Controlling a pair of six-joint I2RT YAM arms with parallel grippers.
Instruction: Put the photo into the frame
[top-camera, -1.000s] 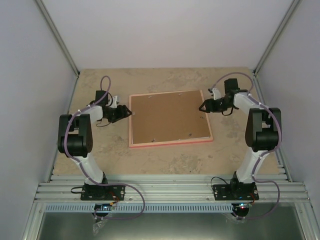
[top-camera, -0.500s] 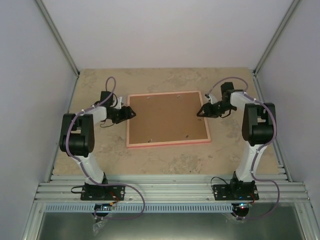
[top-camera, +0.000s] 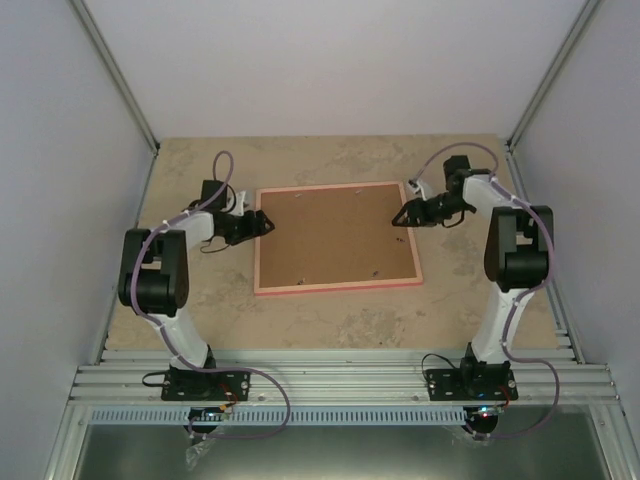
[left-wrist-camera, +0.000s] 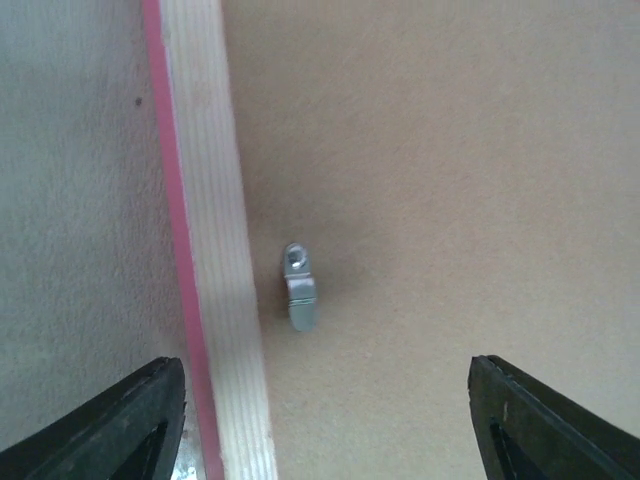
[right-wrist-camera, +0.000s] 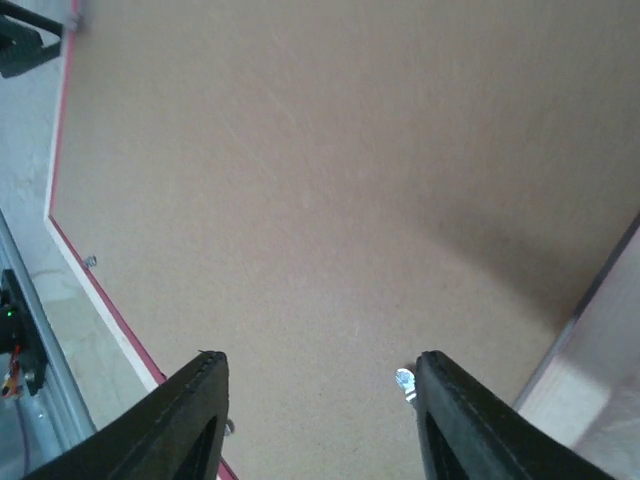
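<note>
Top external: the frame, face down under its backing board, has been slid slightly left and lies between the left gripper and the right gripper. Left wrist: jaws are spread over a metal tab, with nothing gripped. Right wrist: jaws are likewise spread and empty. The photo is not seen and is presumably enclosed.

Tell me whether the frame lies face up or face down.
Face down: the frame shows its brown backing board and a metal clip upward.

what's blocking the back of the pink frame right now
The brown backing board fills the back of the frame. A small metal tab lies on it beside the rail, just ahead of the open left gripper. No photo is in view.
</note>
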